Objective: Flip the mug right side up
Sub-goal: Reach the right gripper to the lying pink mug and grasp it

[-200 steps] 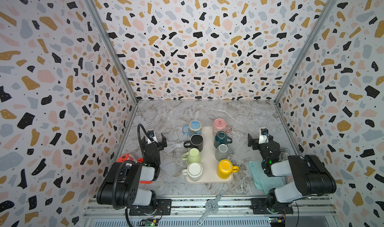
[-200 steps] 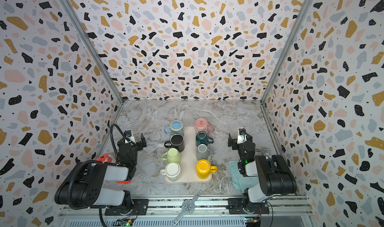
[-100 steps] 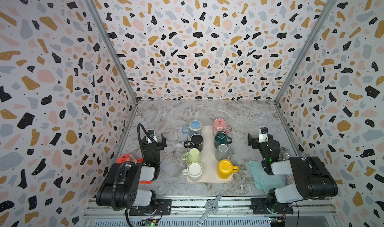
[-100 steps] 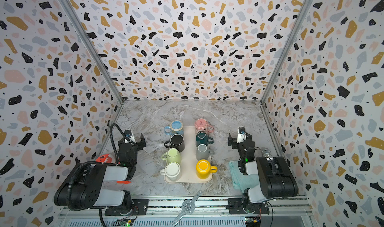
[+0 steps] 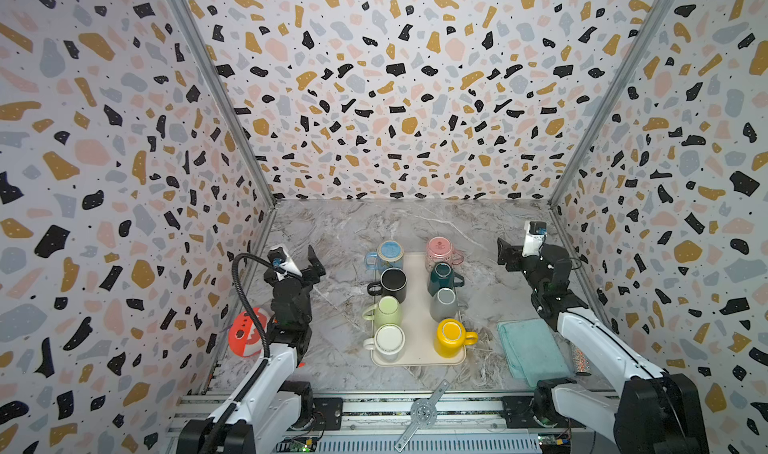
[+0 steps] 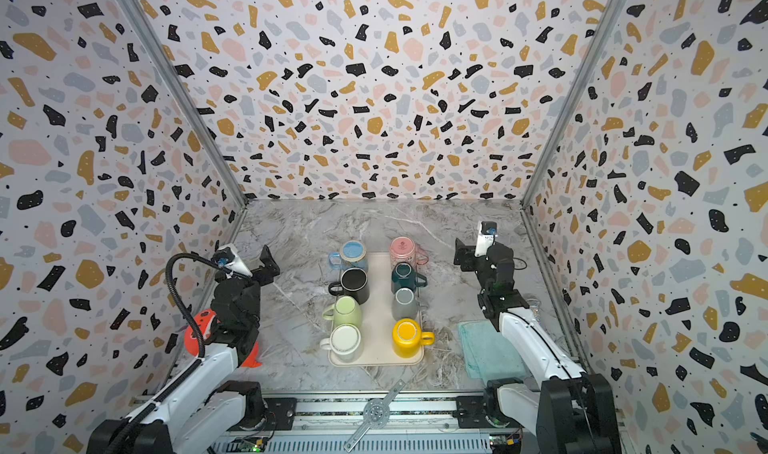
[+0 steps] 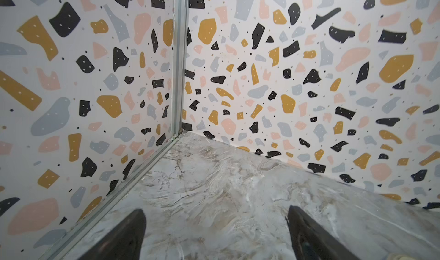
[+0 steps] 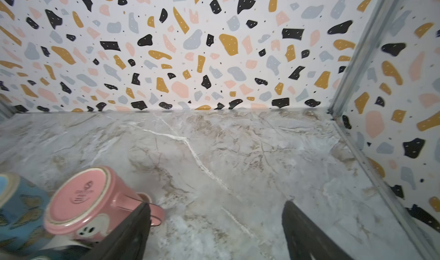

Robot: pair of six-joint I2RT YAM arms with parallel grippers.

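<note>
Marble tabletop (image 5: 374,223) holds a cream tray (image 5: 417,306); the pink mug (image 8: 78,196) stands inverted at its far-right corner. Flanking the tray, left gripper (image 7: 215,210) and right gripper (image 8: 216,203) show fingers apart.

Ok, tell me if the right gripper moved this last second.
Yes: up the top view, the right gripper went from level with the teal mug to level with the pink mug.
</note>
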